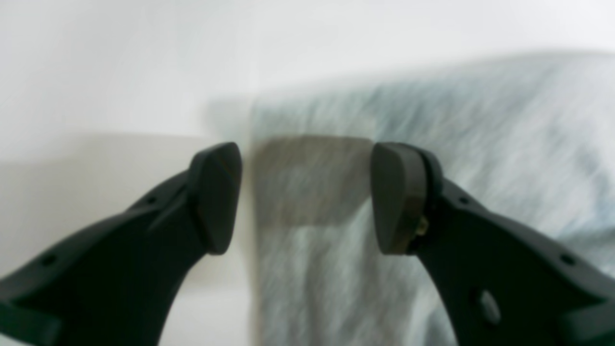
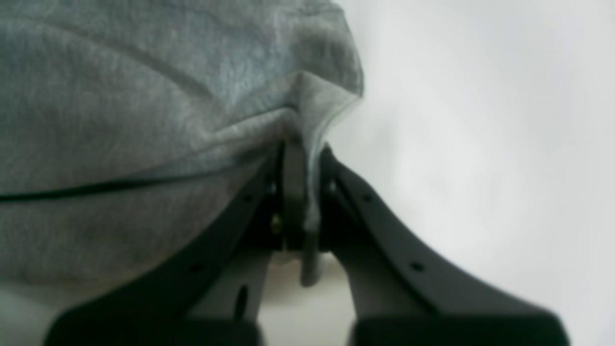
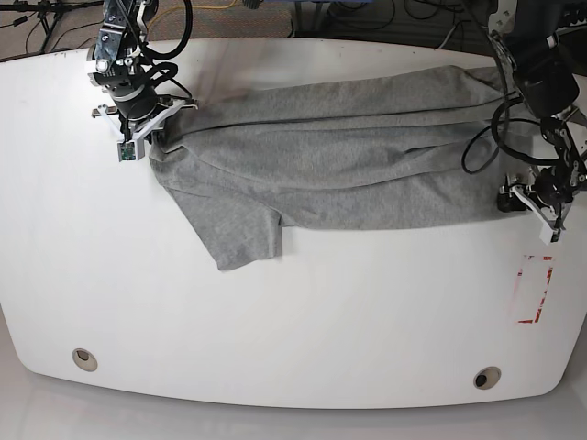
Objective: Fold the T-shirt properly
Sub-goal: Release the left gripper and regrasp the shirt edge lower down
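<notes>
Right fingers [image 2: 298, 192]: pressed together on a pinched fold of grey cloth at the edge of the T-shirt [image 3: 330, 156]; a strip of the fabric hung down between them in the right wrist view.
Left fingers [image 1: 307, 197]: spread wide with nothing between them, poised over an edge of the shirt where it met the tabletop [image 3: 275, 339]; that view was blurred.
T-shirt: heather-grey, lying lengthwise across the far half of the white tabletop, partly folded along its length, with long creases running side to side.
Sleeve [image 3: 234, 229]: stuck out flat toward the near edge, on the base view's left part of the shirt.
Right arm [image 3: 128, 82]: at the shirt's end on the base view's left, touching the cloth.
Left arm [image 3: 546, 119]: at the opposite end, on the base view's right, its wrist just beside the shirt's edge.
Red marking [image 3: 534, 289]: a rectangular outline on the tabletop, near the left arm and apart from the shirt.
</notes>
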### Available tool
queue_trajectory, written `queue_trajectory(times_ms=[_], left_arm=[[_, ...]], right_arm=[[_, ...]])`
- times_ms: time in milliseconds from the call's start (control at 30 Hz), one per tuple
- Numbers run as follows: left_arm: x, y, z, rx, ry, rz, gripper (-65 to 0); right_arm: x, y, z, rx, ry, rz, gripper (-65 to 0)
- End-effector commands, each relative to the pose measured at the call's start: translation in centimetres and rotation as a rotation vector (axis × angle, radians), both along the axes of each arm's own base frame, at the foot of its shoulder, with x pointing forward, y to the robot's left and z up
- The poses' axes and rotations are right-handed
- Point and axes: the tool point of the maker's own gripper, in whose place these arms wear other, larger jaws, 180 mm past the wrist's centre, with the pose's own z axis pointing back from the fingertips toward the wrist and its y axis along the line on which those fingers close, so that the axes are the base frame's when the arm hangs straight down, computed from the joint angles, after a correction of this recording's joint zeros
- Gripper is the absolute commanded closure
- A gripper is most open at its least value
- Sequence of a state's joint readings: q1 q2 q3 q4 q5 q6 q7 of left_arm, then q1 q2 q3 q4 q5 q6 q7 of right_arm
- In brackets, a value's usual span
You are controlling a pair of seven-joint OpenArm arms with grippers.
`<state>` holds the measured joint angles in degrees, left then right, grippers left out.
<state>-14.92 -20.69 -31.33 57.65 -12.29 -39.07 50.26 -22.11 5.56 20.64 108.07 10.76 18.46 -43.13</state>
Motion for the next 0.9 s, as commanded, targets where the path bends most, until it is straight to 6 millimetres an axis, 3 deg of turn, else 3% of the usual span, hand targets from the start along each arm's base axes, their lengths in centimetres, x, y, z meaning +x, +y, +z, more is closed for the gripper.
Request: queue_trajectory(times_ms=[0,100,167,333,600,700,867], left_arm=[[0.0,0.3,0.1,0.018,0.015,-0.012,-38.5],[0.0,-0.5,-0.2,0.03,0.03,-0.048,-36.7],[0.1,-0.8,-0.4,0.035,0.037,-0.064,-30.0],[0.3,-0.8,-0.3,0.037,0.027,-0.061,-0.3],[0.9,-0.9,0.2,0.036,-0.015,-0.066,0.0],[1.8,-0.6,2.5,0.065,-0.082,-0.077,0.0],[1.7,0.5,6.9,0.145,-0.191,-0.073,0.0]], right_arm=[[0.7,-0.3,1.0,-0.009,-0.043,0.002,0.0],[0.7,-0.3,1.0,-0.009,-0.043,0.002,0.0],[0.7,-0.3,1.0,-0.009,-0.043,0.002,0.0],[1.1,-0.3,1.3,-0.009,-0.054,0.002,0.0],[1.3,-0.3,1.4,-0.01,-0.06,0.003,0.0],[1.4,-0.3,1.6,-0.011,-0.066,0.004,0.0],[2.3,-0.3,2.2,-0.013,-0.09,0.004,0.0]])
